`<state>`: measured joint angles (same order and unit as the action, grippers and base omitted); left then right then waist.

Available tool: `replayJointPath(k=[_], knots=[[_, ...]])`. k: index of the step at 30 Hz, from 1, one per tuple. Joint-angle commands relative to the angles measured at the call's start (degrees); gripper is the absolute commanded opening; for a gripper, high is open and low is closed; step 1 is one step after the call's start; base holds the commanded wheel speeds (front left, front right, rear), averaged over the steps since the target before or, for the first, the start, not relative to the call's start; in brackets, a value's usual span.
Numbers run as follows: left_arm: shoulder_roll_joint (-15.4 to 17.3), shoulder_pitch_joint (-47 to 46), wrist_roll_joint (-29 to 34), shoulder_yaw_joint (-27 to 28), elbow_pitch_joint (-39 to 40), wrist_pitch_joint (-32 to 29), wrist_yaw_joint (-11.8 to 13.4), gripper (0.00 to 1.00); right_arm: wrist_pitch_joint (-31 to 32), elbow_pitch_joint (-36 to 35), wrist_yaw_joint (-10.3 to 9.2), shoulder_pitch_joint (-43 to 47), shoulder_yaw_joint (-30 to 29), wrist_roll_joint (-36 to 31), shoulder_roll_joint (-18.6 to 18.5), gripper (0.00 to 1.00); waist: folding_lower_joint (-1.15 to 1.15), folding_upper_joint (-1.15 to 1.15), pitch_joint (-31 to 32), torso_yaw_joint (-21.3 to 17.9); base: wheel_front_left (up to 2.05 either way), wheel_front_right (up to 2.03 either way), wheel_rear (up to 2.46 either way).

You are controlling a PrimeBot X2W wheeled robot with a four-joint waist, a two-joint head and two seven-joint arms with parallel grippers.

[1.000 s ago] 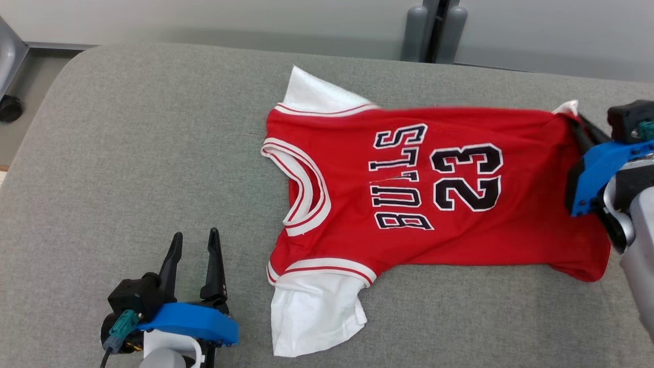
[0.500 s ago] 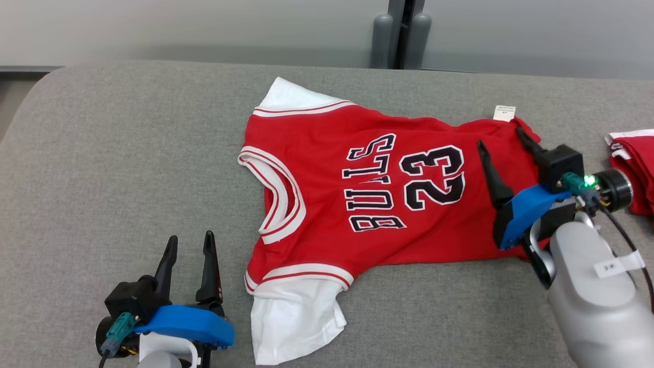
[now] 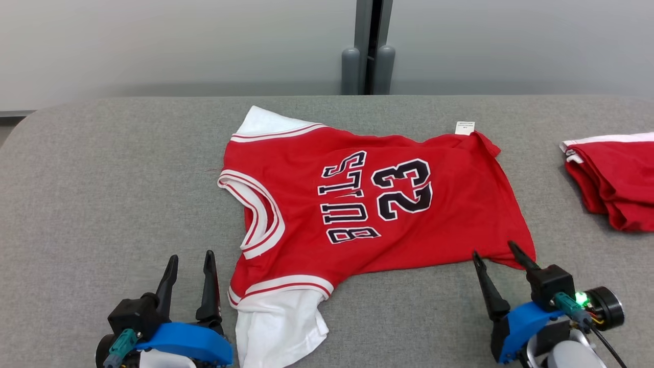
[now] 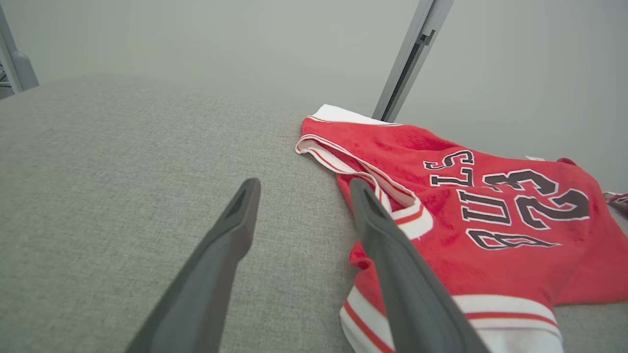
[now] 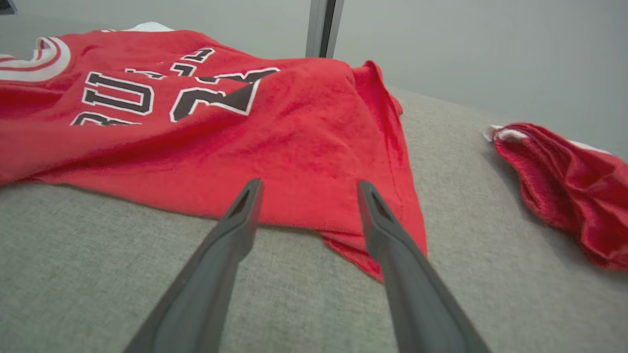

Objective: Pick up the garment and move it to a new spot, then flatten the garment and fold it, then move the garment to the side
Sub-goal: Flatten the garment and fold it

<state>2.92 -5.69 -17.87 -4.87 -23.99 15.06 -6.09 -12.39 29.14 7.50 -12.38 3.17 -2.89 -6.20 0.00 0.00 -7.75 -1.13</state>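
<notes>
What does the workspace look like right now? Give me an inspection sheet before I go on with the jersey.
Surface: grey fabric tabletop, flat.
Job's things: red jersey lying print side up, spread out, not folded; white tag sticking out at the far hem.
Clutter: second red garment, bunched at the robot's right, apart from the jersey.
Grippers: left gripper open beside the near white sleeve, holding nothing; right gripper open at the jersey's near hem corner, holding nothing.
Cables: black cable at the right wrist, clear of the cloth.
Surroundings: pale wall and a grey post behind the table.
</notes>
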Motion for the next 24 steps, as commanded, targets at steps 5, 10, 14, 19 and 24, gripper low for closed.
replayJointPath(k=[5, 10, 14, 19, 24], knots=[[-0.01, 0.20, 0.46, -0.62, -0.36, 0.16, -0.38, 1.00, 4.87, -3.89, -0.01, 3.98, -2.60, -4.46, -2.35, 1.00, 0.00, 0.00, -0.32, -0.59, 0.00, 0.00, 0.00], [-0.01, -0.41, 0.32, -1.19, -0.60, 0.16, -0.55, 1.00, 7.31, -3.25, -0.02, 3.56, -5.72, -5.40, -3.00, 1.00, 0.00, 0.00, -0.85, -0.15, 0.00, 0.00, 0.00], [-0.02, -0.76, 0.25, -1.48, -0.71, 0.16, -0.50, 1.00, 8.50, -0.28, -0.02, 1.10, -6.85, -4.69, -3.31, 1.00, 0.00, 0.00, -1.41, 0.45, 0.00, 0.00, 0.00], [-0.03, -1.17, 0.40, -1.28, -0.48, 0.16, -0.48, 1.00, 9.36, 4.29, -0.02, -1.82, -7.01, -3.21, -3.77, 0.57, 0.00, 0.00, -2.09, 0.85, 0.00, 0.00, 0.00], [0.09, -1.69, 0.64, -0.92, -0.39, 0.16, -0.51, 1.00, 10.59, 10.71, -0.02, -6.02, -6.03, -1.56, -5.11, 0.00, 0.00, 0.00, -2.71, 1.14, 0.00, 0.00, 0.00]])
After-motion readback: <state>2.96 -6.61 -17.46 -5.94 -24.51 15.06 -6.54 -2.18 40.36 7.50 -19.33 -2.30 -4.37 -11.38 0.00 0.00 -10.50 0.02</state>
